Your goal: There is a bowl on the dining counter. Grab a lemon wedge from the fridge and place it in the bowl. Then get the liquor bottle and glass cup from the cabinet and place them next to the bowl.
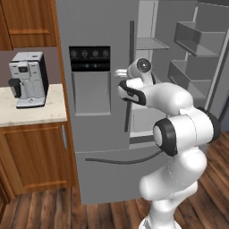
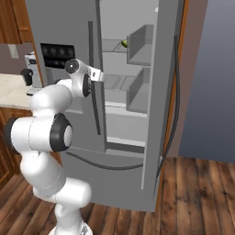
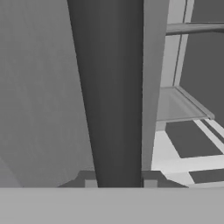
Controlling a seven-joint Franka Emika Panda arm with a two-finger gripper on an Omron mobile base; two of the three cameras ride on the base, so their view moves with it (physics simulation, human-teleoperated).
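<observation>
Tall grey steel French-door fridge (image 1: 96,134) with a black dispenser panel (image 1: 89,58); its right door (image 2: 160,92) stands swung open, exposing grey shelves and door bins, while the left door is closed. Beige stone counter (image 1: 27,107) on a reddish-brown wooden base cabinet, left of the fridge, bearing a grey coffee machine (image 1: 29,79). White robot arm (image 1: 179,134) reaching to the left door's dark vertical bar handle (image 3: 111,96). Two-finger gripper (image 3: 119,177): its dark fingertips (image 3: 89,177) flank the handle closely on either side; actual contact cannot be told. A small yellow-green object, the lemon wedge (image 2: 123,43), lies on an upper fridge shelf
</observation>
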